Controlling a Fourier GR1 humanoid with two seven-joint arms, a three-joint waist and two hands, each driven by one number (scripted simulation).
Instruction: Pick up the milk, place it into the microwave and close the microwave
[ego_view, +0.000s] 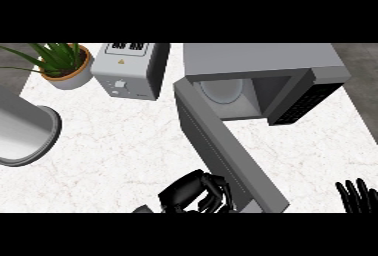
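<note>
The grey microwave stands at the back right of the counter. Its door is swung wide open toward me, down to the view's lower edge. Inside, a round glass turntable shows and no milk is visible there or anywhere on the counter. My left hand is at the bottom centre, just left of the door's outer end, with its fingers curled against the door. Nothing shows inside its grasp. My right hand rests open at the bottom right corner, fingers up, to the right of the door.
A white toaster stands left of the microwave. A potted plant is in the back left corner. A large grey round pot lies at the left edge. Bare marble counter spreads between the pot and the door.
</note>
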